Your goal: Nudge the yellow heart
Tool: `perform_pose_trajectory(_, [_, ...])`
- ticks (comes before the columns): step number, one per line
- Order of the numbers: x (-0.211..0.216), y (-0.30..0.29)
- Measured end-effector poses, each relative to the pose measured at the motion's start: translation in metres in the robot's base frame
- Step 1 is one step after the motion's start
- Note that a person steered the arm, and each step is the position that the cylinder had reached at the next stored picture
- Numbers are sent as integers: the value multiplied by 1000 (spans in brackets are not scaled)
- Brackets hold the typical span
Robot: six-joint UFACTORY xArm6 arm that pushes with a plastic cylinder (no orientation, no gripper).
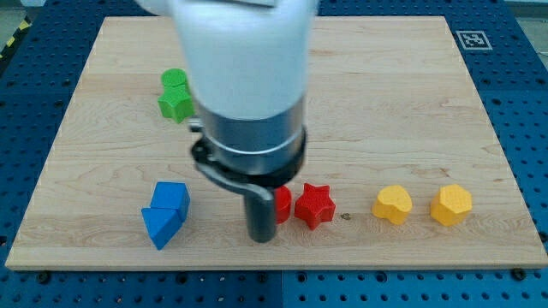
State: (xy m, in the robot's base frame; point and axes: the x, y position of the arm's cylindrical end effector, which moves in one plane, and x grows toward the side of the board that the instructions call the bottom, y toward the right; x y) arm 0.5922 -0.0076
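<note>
A: Looking at the board (360, 103), where did my tip (260, 239) sit?

B: It rested near the view's bottom edge, just left of a red block (281, 204) that the rod half hid, with the red star (314, 205) beside that. It is a bare rod with nothing to open or close, and it held nothing.

A: And the yellow heart (392, 204)?

B: It lay to the view's right of the red star, apart from it, and the yellow hexagon (451, 204) sat just beyond. I judged the tip should swing below the red pair and meet the heart gently, stopping short of the hexagon.

A: What was the count?

B: Two yellow, two red, two green blocks (175, 94) and two blue blocks (166, 214), the green pair and the blue pair each touching.
</note>
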Motion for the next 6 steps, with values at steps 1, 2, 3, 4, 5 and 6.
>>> perform_pose_trajectory(1, [0, 33])
perform_pose_trajectory(2, [0, 46])
perform_pose_trajectory(3, [11, 52])
perform_pose_trajectory(4, [26, 88])
perform_pose_trajectory(5, [21, 136])
perform_pose_trajectory(6, [6, 152])
